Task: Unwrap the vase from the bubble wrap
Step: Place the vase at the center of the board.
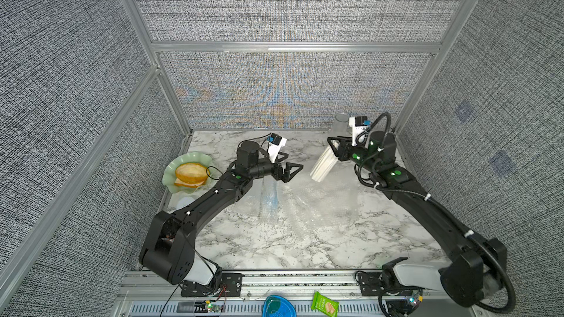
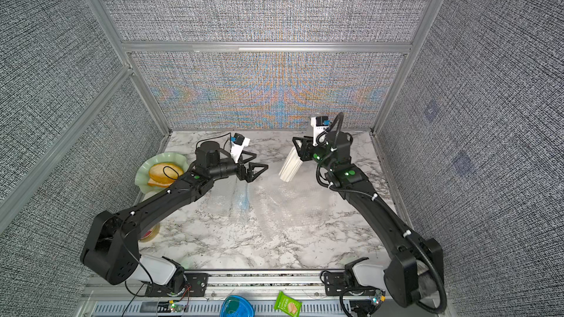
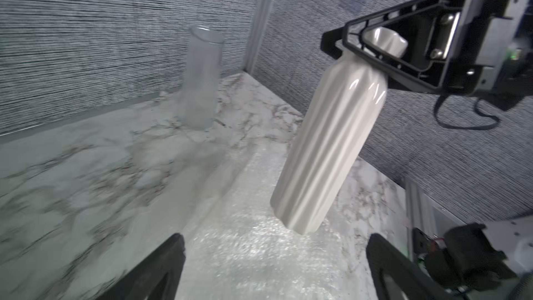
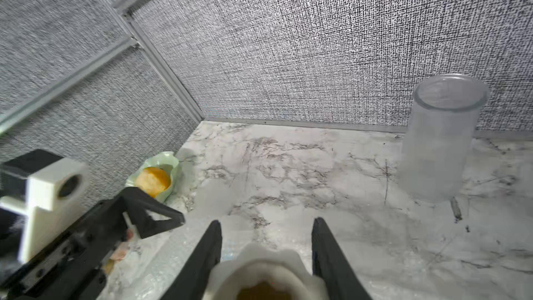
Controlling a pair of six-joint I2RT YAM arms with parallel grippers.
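Vase (image 1: 324, 162) is bare: white, ribbed, no wrap on it anywhere. It shows in both top views (image 2: 291, 164) and close up in the left wrist view (image 3: 326, 151). Right gripper (image 1: 333, 147) pinches it at the neck, just under the flared mouth, jaws pressed on from both sides. The right wrist view looks down into the mouth between the two fingers (image 4: 324, 255).

Long axis is tilted, not upright. Mouth end is high, on the right arm's side. Base end is low, swung out toward the left arm.

Bubble wrap (image 1: 305, 205) lies flat on the marble table (image 1: 244, 248) directly below the vase base. It spreads from there toward the left arm and the near edge. Base looks clear of the sheet, but the gap is hard to judge.

Left gripper (image 1: 295, 160) hangs near the vase base, on the side away from the right arm. Jaws are spread wide, nothing between them, pointing at the vase across a gap. It touches neither vase nor wrap.

Nearer arm is the right one, since it has the vase. Judgement: the wrap is off, so what remains is setting the vase down. That needs the axis brought upright and the base landing beside the wrap rather than on it.

Frosted glass cylinder (image 1: 340, 123) stands behind the vase's mouth end, well apart from the base.
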